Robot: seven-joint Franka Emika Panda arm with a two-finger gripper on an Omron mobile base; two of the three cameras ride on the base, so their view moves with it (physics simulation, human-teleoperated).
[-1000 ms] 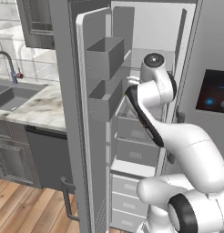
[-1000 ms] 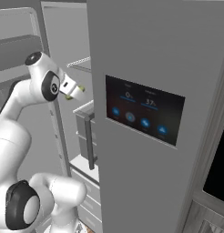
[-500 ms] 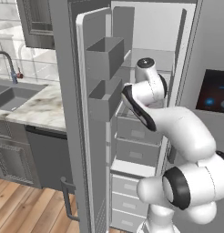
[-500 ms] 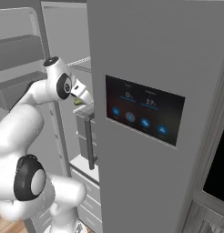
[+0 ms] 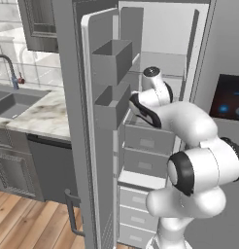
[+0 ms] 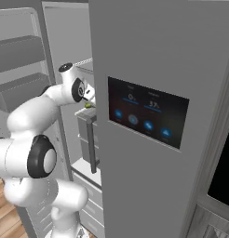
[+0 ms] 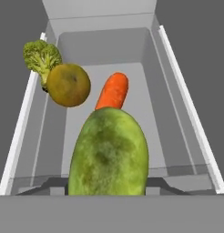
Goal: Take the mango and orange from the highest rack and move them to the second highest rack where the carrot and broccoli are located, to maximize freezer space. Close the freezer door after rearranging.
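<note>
In the hand view a large green mango (image 7: 108, 152) fills the foreground and hides my fingertips. Behind it, on the floor of the grey rack (image 7: 175, 123), lie an orange carrot (image 7: 113, 91), a brownish orange (image 7: 68, 85) at the left, and a broccoli (image 7: 40, 57) just behind the orange. From the right base view my gripper (image 6: 91, 99) reaches into the freezer behind the door edge, with the green mango (image 6: 88, 106) showing under it. The jaws appear shut on the mango.
The open freezer door (image 5: 99, 121) with two grey bins (image 5: 110, 61) stands left of the arm. Drawers (image 5: 145, 143) sit below the racks. The other fridge door with its lit panel (image 6: 146, 116) is close on the right. A counter with a sink (image 5: 14, 102) lies further left.
The arm has folded and pushed the hand deeper into the freezer, carrying the mango in over the rack.
</note>
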